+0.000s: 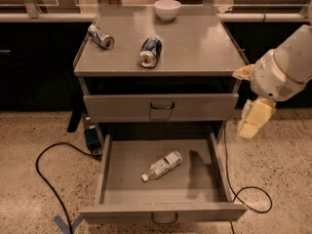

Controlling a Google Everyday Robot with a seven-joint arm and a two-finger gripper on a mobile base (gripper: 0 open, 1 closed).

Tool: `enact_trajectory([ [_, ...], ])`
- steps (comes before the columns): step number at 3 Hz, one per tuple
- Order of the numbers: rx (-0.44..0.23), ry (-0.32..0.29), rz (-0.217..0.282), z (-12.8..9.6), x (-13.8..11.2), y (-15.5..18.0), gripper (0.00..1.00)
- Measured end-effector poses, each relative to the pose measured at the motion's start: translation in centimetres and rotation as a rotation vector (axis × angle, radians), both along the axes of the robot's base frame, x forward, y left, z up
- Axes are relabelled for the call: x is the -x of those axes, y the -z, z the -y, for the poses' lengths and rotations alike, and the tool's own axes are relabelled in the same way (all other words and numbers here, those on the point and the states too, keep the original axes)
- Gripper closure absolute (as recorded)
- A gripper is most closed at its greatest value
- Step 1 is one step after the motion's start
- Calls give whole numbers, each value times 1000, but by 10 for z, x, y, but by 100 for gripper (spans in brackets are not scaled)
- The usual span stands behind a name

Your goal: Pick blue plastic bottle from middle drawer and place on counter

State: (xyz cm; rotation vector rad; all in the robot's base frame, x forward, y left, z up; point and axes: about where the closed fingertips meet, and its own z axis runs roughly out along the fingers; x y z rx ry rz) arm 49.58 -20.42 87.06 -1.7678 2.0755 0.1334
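Observation:
The blue plastic bottle (162,165) lies on its side on the floor of the open middle drawer (126,184), white cap pointing to the front left. The counter (195,43) is the grey top of the cabinet. My gripper (255,119) hangs from the white arm (285,65) at the right of the cabinet, beside the closed upper drawer's right end. It is above and to the right of the open drawer, well apart from the bottle, and holds nothing that I can see.
Two dented blue-and-silver cans (101,36) (149,51) lie on the counter, with a white bowl (167,9) at its back edge. The closed upper drawer front (161,107) sits above the open one. A black cable (46,179) loops on the floor at the left, another (251,199) at the right.

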Motion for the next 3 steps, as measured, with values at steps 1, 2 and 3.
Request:
enact_trajectory([
  [1,-71,-27,-24,-2,-21,48,0],
  [2,-70,-39,-22,-9,-21,57,0],
  [3,-106,-66,-30,-29,-29,96,0],
])
